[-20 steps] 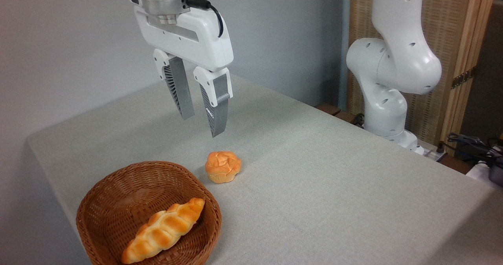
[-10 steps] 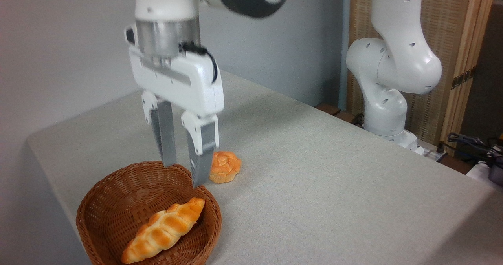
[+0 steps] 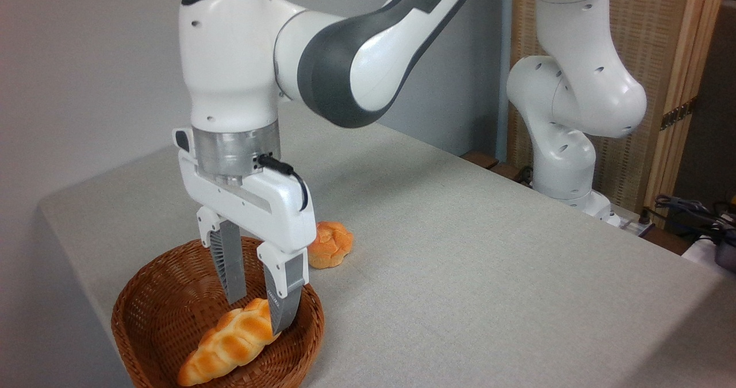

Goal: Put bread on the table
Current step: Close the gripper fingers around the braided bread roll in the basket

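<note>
Your wide desk (image 3: 471, 261), covered in plain grey-beige cloth, carries a round brown wicker basket (image 3: 149, 313) at its near left corner, and the long braided golden-orange bread (image 3: 227, 345) lies inside that basket, its long axis running from near left up to far right. Your white two-finger pincer (image 3: 259, 307) hangs straight down into the basket with its grey fingers parted to either side of the loaf's far right end, holding nothing that I can see. The bread therefore sits directly beneath and between the fingers, stretching away to the near left. A small round orange bun (image 3: 329, 244) rests on the cloth just behind.
</note>
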Action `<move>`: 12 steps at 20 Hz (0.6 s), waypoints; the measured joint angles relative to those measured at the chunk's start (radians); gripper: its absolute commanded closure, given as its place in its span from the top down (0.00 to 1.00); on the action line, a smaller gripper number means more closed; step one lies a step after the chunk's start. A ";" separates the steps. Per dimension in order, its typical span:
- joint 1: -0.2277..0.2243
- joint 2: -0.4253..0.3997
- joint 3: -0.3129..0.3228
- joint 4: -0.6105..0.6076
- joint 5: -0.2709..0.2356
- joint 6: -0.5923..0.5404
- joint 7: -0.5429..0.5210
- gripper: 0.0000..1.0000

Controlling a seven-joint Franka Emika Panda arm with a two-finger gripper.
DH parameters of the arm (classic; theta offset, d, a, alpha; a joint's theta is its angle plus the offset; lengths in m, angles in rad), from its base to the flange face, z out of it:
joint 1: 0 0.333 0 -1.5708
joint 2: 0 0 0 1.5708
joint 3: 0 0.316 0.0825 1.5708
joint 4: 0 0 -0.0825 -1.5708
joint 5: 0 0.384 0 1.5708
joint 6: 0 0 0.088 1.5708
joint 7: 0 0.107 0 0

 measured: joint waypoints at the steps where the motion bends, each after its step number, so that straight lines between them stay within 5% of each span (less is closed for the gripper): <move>1: 0.000 0.008 -0.005 0.000 -0.001 0.005 -0.002 1.00; 12: -0.001 0.037 -0.035 0.000 -0.063 0.010 -0.005 1.00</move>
